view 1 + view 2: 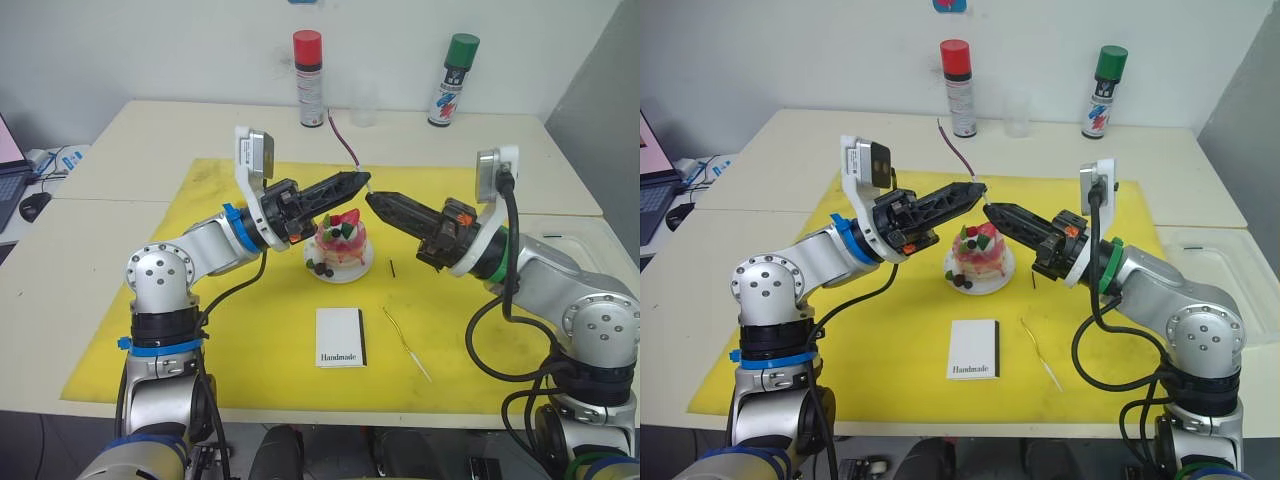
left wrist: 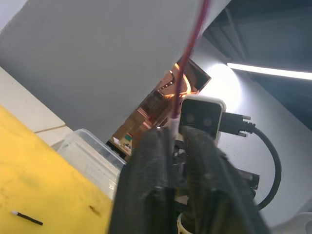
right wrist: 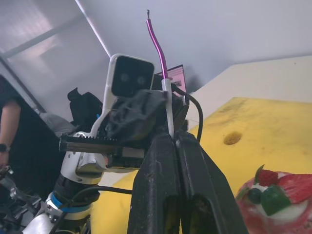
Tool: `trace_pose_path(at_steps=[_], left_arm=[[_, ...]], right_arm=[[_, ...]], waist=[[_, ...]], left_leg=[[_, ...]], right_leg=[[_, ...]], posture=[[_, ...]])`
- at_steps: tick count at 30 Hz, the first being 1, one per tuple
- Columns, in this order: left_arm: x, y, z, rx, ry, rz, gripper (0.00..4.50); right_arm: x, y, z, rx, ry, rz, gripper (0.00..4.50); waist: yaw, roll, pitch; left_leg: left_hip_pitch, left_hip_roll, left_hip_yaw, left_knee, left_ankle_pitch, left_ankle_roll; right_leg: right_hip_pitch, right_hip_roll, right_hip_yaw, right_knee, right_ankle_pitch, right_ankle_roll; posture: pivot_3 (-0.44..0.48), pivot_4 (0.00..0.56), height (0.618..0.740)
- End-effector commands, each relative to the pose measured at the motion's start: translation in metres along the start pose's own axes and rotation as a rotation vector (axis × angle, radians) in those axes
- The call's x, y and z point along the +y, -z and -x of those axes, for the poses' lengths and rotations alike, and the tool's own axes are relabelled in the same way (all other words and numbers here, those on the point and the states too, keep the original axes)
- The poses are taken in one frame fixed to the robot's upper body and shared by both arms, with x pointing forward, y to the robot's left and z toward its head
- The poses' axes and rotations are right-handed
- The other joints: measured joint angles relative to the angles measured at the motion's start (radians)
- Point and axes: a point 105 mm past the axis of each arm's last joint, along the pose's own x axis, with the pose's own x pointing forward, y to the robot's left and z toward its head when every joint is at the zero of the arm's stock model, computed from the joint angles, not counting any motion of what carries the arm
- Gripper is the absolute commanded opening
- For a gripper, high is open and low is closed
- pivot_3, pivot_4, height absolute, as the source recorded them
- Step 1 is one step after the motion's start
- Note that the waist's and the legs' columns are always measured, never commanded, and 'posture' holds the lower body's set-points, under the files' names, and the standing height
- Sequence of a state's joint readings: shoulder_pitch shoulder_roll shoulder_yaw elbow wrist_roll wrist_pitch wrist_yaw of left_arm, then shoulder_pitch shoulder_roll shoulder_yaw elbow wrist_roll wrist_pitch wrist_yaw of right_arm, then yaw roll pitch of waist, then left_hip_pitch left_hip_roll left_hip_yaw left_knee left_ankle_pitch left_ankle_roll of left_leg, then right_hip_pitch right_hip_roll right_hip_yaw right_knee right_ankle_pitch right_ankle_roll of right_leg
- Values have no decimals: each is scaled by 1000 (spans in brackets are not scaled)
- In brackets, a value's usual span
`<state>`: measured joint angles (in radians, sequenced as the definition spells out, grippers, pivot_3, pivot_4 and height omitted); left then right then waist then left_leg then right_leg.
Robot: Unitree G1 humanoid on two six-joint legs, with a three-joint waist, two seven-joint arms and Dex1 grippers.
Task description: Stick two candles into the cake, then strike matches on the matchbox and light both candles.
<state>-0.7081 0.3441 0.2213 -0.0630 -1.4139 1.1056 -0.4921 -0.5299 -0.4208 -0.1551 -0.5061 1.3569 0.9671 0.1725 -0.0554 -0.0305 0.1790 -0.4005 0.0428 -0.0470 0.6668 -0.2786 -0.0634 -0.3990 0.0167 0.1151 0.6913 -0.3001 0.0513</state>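
Candle in the grippers: thin wavy purple-red stick with a white lower end, rising upright over the cake; both grippers meet at its base.
Left gripper: black two-fingered gripper, reaching in from the left above the cake; fingers still slightly open around the candle's white end, seen clearly in the left wrist view.
Right gripper: black two-fingered gripper, reaching in from the right, tip to tip with the left one; fingers closed narrowly on the same candle's white base, as the right wrist view shows.
Cake: small round pink-and-white cake topped with a red strawberry and dark berries, on a small white plate on the yellow mat, just below the gripper tips.
Second candle: thin wavy golden stick, lying on the mat beside the matchbox.
Matchbox: flat white box printed "Handmade", near the cake.
Match: short dark stick, on the mat beside the plate.
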Motion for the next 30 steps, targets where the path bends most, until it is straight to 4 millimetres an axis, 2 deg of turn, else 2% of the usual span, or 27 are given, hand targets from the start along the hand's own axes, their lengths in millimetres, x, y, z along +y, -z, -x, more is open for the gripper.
trace_pose_path(at_steps=[1,10,13,17,21,24,27,30], left_arm=[[-6,-2,-3,-9,37,-11,15],[-5,-1,-1,-10,27,-37,15],[-1,-10,2,-36,-15,-121,0],[4,-25,5,-46,-75,-266,0],[13,-36,19,77,-178,-552,0],[27,-34,36,192,-244,-726,0],[39,-31,53,239,-286,-741,0],[47,-18,62,275,-286,-681,0]], right_arm=[[9,-7,0,-22,-32,31,0],[11,-6,1,-22,-50,9,0],[8,-2,4,13,-17,90,632],[3,5,8,103,20,268,2045],[-5,4,9,220,64,535,3446],[-5,6,8,297,46,641,4464],[-1,12,5,360,11,664,4464],[3,16,1,376,-13,656,4464]], waist=[[0,0,0],[0,0,0],[1,0,0],[2,0,0],[0,1,1],[1,2,1],[2,2,1],[4,2,1]], left_leg=[[0,0,0,0,0,0],[0,0,0,0,0,0],[0,0,0,0,0,0],[0,0,0,-1,0,0],[0,0,0,-2,0,0],[0,0,0,-3,0,0],[-1,0,0,-4,0,0],[-2,1,0,-4,0,0]], right_leg=[[0,0,0,0,0,0],[0,0,0,0,0,0],[0,0,0,-1,0,0],[0,0,0,-2,0,0],[0,0,0,-4,0,0],[-1,0,0,-5,0,-1],[-1,0,0,-7,-1,-1],[-1,0,-1,-8,-1,-2]], posture=[[0,150,724],[0,150,724],[0,150,724],[0,150,724],[0,150,724],[0,150,724],[0,150,724],[0,150,724]])
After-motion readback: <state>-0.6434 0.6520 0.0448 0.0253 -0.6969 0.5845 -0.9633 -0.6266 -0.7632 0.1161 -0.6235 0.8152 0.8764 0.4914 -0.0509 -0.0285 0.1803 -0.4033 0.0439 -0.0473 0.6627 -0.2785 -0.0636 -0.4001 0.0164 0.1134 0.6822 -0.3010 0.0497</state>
